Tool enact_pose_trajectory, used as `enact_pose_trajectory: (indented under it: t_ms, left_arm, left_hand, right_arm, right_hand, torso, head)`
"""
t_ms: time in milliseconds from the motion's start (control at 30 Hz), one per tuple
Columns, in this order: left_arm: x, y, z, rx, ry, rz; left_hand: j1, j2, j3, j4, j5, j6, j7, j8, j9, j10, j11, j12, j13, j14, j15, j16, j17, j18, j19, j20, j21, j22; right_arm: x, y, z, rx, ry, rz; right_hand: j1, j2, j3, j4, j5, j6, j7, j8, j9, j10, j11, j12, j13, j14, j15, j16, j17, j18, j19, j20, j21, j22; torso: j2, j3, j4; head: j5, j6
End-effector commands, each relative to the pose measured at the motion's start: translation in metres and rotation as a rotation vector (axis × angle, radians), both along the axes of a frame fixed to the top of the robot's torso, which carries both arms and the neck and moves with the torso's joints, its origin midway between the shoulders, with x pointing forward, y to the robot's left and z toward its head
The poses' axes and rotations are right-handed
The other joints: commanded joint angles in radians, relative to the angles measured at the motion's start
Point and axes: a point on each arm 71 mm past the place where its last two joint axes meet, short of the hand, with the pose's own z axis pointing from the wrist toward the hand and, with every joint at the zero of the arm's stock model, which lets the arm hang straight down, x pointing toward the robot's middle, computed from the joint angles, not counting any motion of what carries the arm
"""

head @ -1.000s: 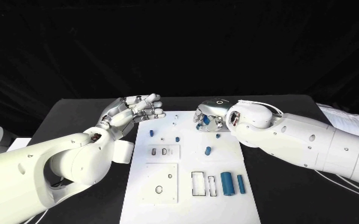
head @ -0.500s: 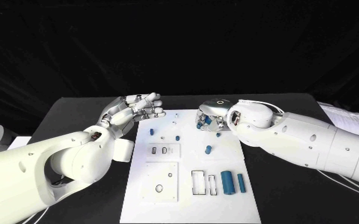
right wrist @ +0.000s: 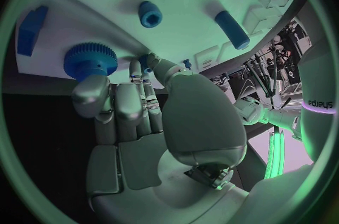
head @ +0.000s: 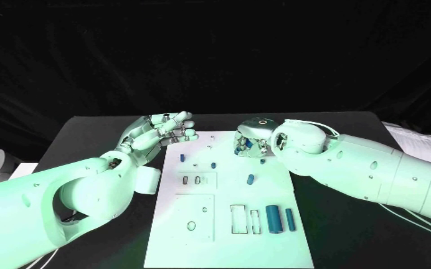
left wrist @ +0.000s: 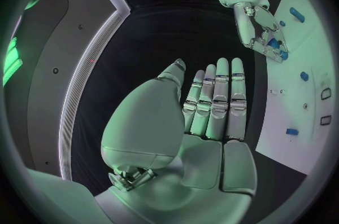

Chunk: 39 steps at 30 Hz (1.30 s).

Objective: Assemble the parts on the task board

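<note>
- Task board [head: 229,219]: long white plate, lay flat mid-table on the black table [head: 89,138], running away from the robot; had dark-outlined rectangular slots and small holes.
- Parts: small blue pieces on the board. From the head view, two upright-lying cylinders [head: 272,218] side by side near the board's near right corner, one thicker, one thinner.
- Three more small blue pegs [head: 250,180] stood scattered mid-board, plus one at the left edge [head: 181,157].
- Blue gear [right wrist: 90,60], toothed rim, one only, sat at the board's far end, under the right hand.
- Right hand [head: 249,140] was over the far end of the board, fingertips closed on a small blue piece beside the gear; whether it truly gripped it I couldn't tell.
- Left hand [head: 162,131] hovered just off the board's far left corner, palm sideways, fingers straight and pressed together side by side, holding nothing.
</note>
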Motion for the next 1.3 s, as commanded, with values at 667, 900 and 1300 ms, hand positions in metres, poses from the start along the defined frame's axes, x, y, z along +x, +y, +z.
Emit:
enact_pose_trajectory:
  t_ms: [667, 900, 1300]
  left_arm:
    - [0.002, 0.003, 0.001, -0.003, -0.002, -0.001]
    - [0.004, 0.006, 0.001, 0.0, -0.003, 0.007]
    - [0.006, 0.006, 0.001, 0.001, -0.005, 0.008]
  left_hand:
    - [0.012, 0.004, 0.002, -0.01, -0.004, -0.005, 0.01, -0.007, -0.001, -0.008, 0.0, -0.009, -0.003, -0.002, 0.007, -0.009, 0.003, 0.012, 0.0, 0.005, -0.005, -0.003]
    - [0.013, 0.004, 0.002, -0.011, -0.004, -0.006, 0.011, -0.007, -0.001, -0.009, 0.0, -0.009, -0.003, -0.002, 0.007, -0.01, 0.004, 0.012, 0.0, 0.005, -0.005, -0.003]
    - [0.013, 0.004, 0.002, -0.011, -0.004, -0.006, 0.011, -0.008, -0.001, -0.009, 0.001, -0.009, -0.003, -0.002, 0.007, -0.01, 0.004, 0.012, 0.0, 0.005, -0.006, -0.003]
  right_arm:
    - [0.008, 0.021, 0.017, 0.14, -0.111, -0.06]
    - [0.014, 0.033, 0.018, 0.154, -0.136, -0.058]
    - [0.022, 0.048, 0.016, 0.158, -0.143, -0.055]
  right_hand:
    - [-0.013, 0.022, 0.002, 0.03, -0.032, 0.008, 0.0, -0.002, 0.017, 0.013, 0.0, -0.005, -0.001, 0.034, -0.007, 0.031, 0.027, -0.025, 0.004, -0.002, 0.034, 0.04]
    - [-0.012, 0.021, 0.002, 0.031, -0.033, 0.008, 0.001, -0.003, 0.017, 0.013, 0.0, -0.005, -0.001, 0.034, -0.007, 0.036, 0.033, -0.027, 0.007, -0.002, 0.043, 0.053]
    - [-0.011, 0.018, 0.003, 0.033, -0.033, 0.004, 0.004, -0.007, 0.018, 0.008, 0.002, -0.007, -0.002, 0.034, -0.006, 0.042, 0.037, -0.027, 0.005, -0.001, 0.047, 0.056]
  torso:
    - [0.005, -0.0006, 0.0038]
    - [0.006, 0.0017, 0.0049]
    - [0.008, -0.0005, 0.0034]
  head:
    - [0.015, 0.008]
    - [0.021, 0.009]
    - [0.025, 0.008]
